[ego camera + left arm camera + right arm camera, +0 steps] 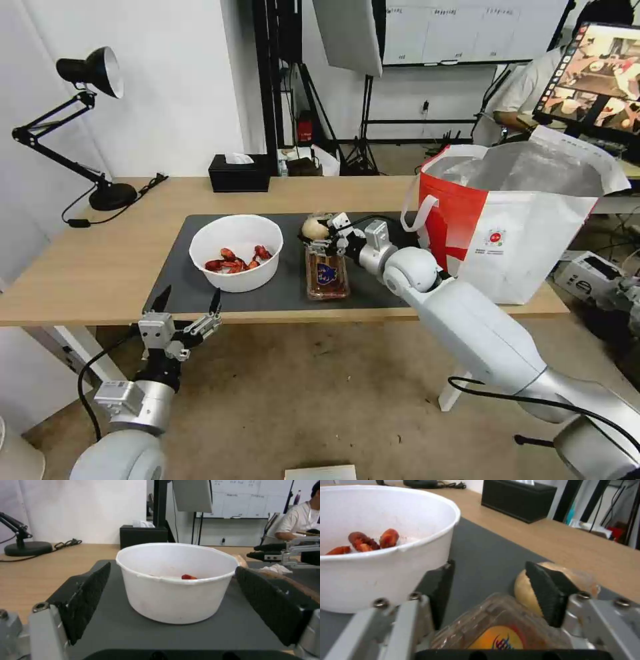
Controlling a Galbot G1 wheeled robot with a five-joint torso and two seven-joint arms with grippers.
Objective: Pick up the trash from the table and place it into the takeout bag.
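On the dark mat (180,267) of the table (80,267) stands the white round bowl (237,263) with red shells. To its right lies the clear tray (327,275), with the beige wrapped ball (313,228) at its far end. My right gripper (325,235) hovers open over the tray's far end (500,630), one finger (546,592) in front of the ball (523,590). A crumpled tissue (276,568) lies under it. My left gripper (189,300) is open at the table's front edge, facing the bowl (176,585). The takeout bag (520,227) stands open at the right.
A black tissue box (239,173) sits at the table's back edge, and a black desk lamp (107,193) with its cable at the far left. A person sits behind the bag beside a monitor (593,73). Bare floor lies in front of the table.
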